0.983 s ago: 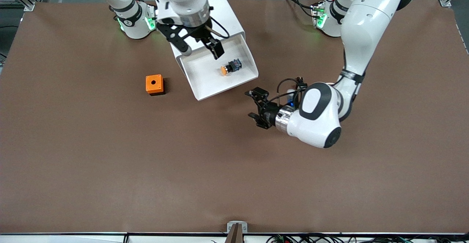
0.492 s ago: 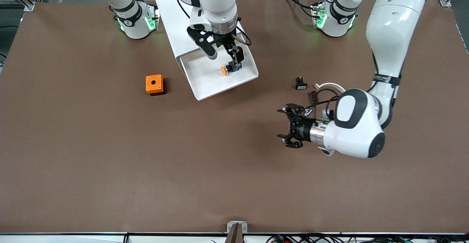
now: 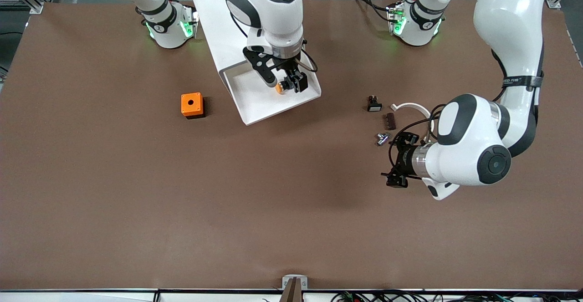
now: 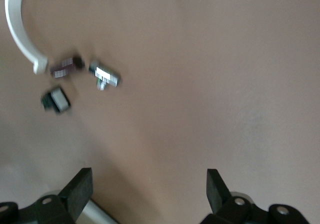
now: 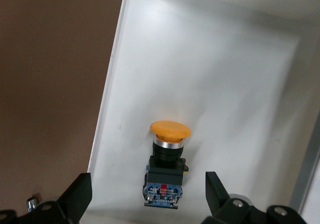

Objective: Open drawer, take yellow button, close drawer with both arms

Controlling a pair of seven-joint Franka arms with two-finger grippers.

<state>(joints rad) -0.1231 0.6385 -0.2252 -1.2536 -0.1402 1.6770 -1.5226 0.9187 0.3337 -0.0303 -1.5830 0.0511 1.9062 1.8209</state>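
The top drawer (image 3: pixel 255 104) stands pulled out of the white cabinet (image 3: pixel 214 10), its white tray open. The button (image 3: pixel 279 88) lies on its side in the tray, orange cap toward the right arm's end. My right gripper (image 3: pixel 286 82) is open and still above the button. In the right wrist view the button lies between my fingers (image 5: pixel 80 194), not touched, with my right gripper (image 5: pixel 148 194) still above it. My left gripper (image 3: pixel 395 161) is open and empty over bare table; it also shows in the left wrist view (image 4: pixel 148 191).
An orange cube with a hole (image 3: pixel 191 105) sits toward the right arm's end. Beside my left gripper lie a small black part with a white face (image 3: pixel 374 104), a white curved piece (image 3: pixel 410 107), a dark strip (image 3: pixel 390 120) and a metal piece (image 3: pixel 381 138).
My right gripper has moved over the tray and come down toward the button. My left arm has drawn away from the drawer toward its own end of the table, uncovering the small parts.
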